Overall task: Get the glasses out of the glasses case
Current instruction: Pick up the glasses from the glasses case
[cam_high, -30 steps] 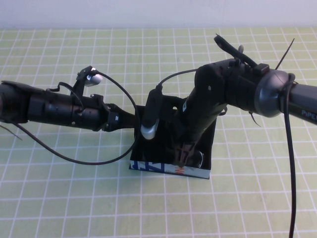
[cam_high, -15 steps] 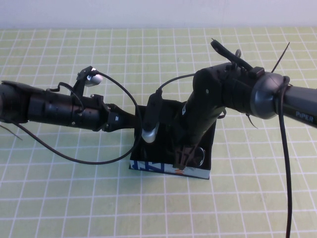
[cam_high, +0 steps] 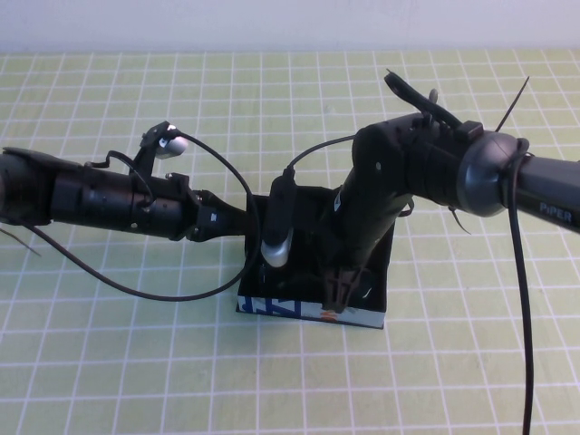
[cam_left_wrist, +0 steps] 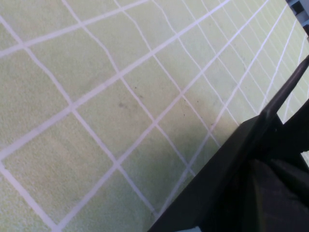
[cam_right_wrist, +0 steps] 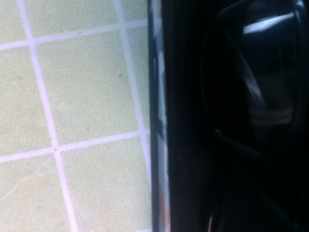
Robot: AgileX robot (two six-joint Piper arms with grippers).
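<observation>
Glasses case (cam_high: 308,313) open, lower centre of table (cam_high: 109,362). Glasses (cam_right_wrist: 260,82) inside. Right gripper (cam_high: 341,292) dipped in, left gripper (cam_high: 237,220) at case's left edge; finger states: right cannot tell, left shut. Step: grasping. Next: secure grasp, lift.

My arms: matte black housings, grey joint cap w/ white PiPER lettering on right, loose black cables, silver connector ends.

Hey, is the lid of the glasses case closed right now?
No: in the high view the glasses case stands open, with the right gripper reaching into its dark inside while the left gripper sits at its left edge.
</observation>
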